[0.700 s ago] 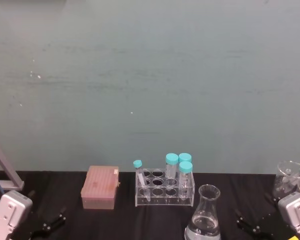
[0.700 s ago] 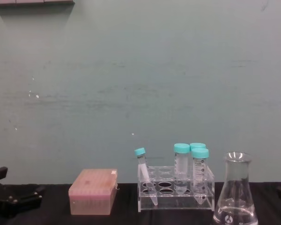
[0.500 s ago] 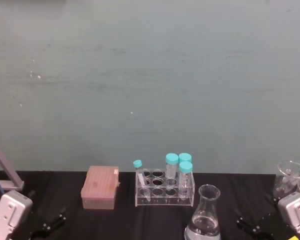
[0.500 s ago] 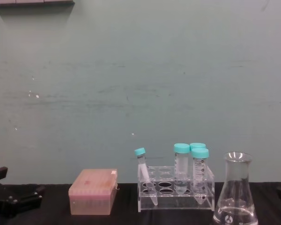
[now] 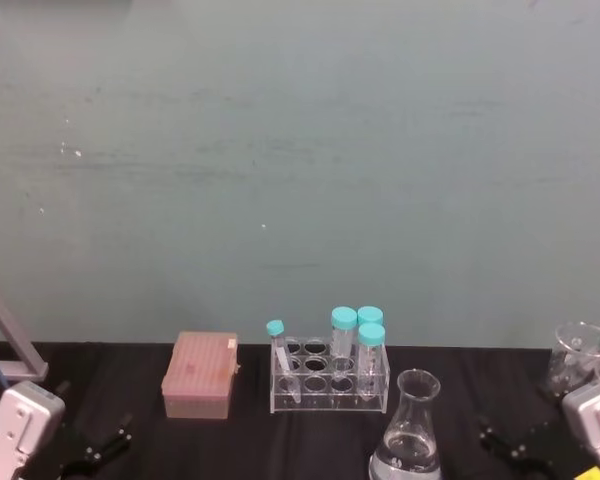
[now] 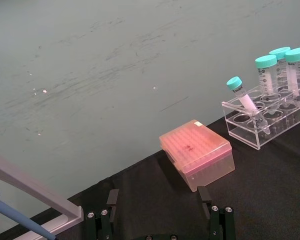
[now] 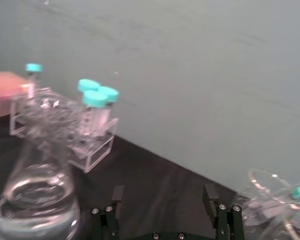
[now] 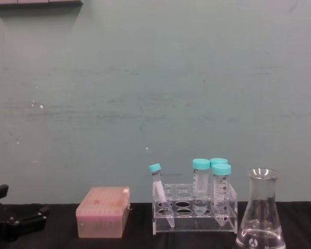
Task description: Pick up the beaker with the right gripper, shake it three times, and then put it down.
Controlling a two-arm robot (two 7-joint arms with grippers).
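Observation:
The beaker (image 5: 407,425) is a clear glass conical flask with a little liquid, standing upright on the black table in front of the tube rack; it also shows in the chest view (image 8: 260,218) and large and close in the right wrist view (image 7: 37,200). My right gripper (image 5: 508,447) hangs low to the right of the beaker, apart from it, open with nothing between its fingers (image 7: 163,197). My left gripper (image 5: 100,445) rests open at the table's near left (image 6: 159,197), facing the pink box.
A clear tube rack (image 5: 330,378) with teal-capped tubes stands behind the beaker. A pink tip box (image 5: 200,375) sits to its left. More clear glassware (image 5: 578,358) stands at the far right, close to the right arm. A grey stand (image 5: 5,340) leans at the left edge.
The right gripper has shifted slightly to the right, away from the beaker. The beaker, the rack and the left arm have not moved.

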